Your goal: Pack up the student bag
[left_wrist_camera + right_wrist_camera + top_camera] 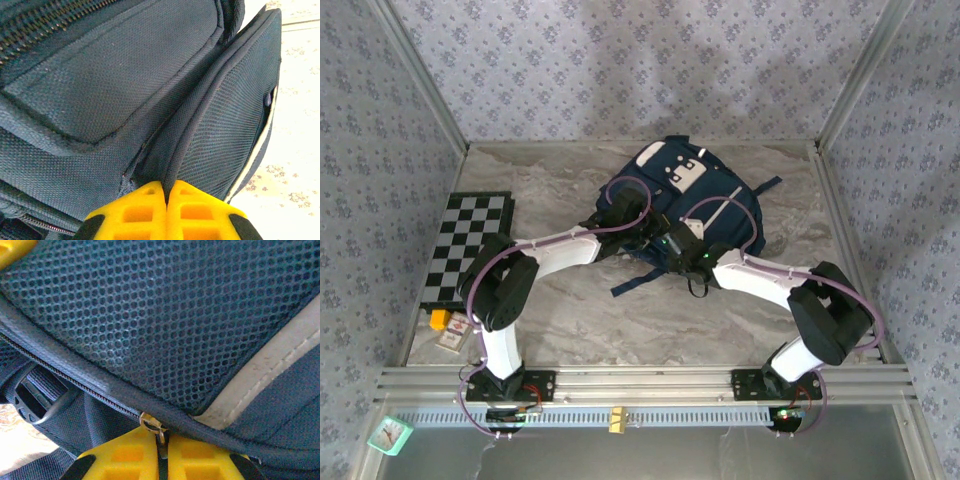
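Note:
The student bag [722, 203], navy with white trim and a white buckle patch, lies at the back middle of the table. Both arms reach onto its near side. My left gripper [620, 216] is shut on a ridge of the bag's navy fabric [195, 145], pinched between the yellow fingertips [150, 200]. My right gripper [682, 243] is shut on the brass zipper pull [152, 423], which sits at the end of a zipper track [65, 372] under a mesh panel [165, 315]. Where the left gripper [166, 184] pinches the ridge, the weave is coarse. What is inside the bag is hidden.
A black-and-white chessboard [470, 245] lies at the left. In front of it sit a small orange item [439, 320] and a small box [453, 338]. A teal clock [390, 433] lies beyond the front rail. Patterned walls close in three sides. A black strap buckle [37, 405] hangs left of the zipper.

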